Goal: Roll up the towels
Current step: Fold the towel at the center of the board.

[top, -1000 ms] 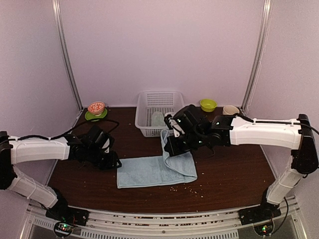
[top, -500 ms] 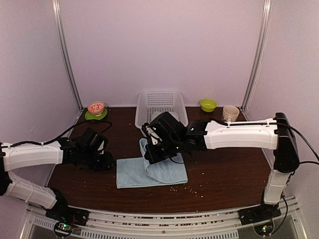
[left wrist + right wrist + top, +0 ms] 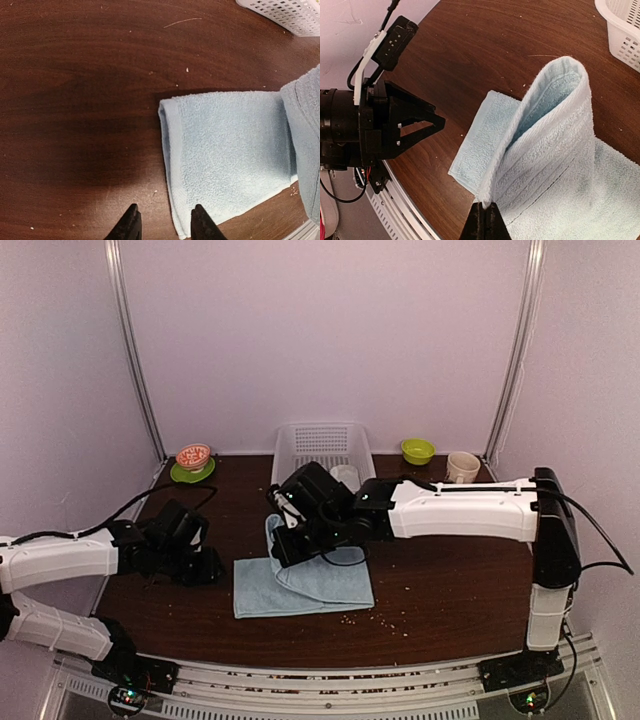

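- Nearest the front edge, a scatter of crumbs lies on the dark desk, just off the towel's near side.
- The light blue towel lies at mid-desk. Its left half is flat, and its right part is doubled back over itself in a tall loop.
- It looks to me like thick terry: soft, light and floppy, with nothing fragile about it. It should drape wherever it is let go, and the nap should grip itself and help a roll stay put.
- The left gripper hovers low by the towel's left hem with its fingers parted and nothing between them, so it is released.
- The right gripper is clenched on the towel's hem and holds that edge up, so the cloth arches over the flat part.
- As for where to hold it, I'd say the stitched hem at a corner is best, because it is firmer than the middle. One pinch leaves the far side of the fold sagging. A second hold or a press on the flat left end would keep it from sliding.
- Further back stands the white basket, with a pale bundle in it. I cannot tell what that is.
- Along the back wall there is an orange bowl to the left, and a green bowl and a cup to the right.
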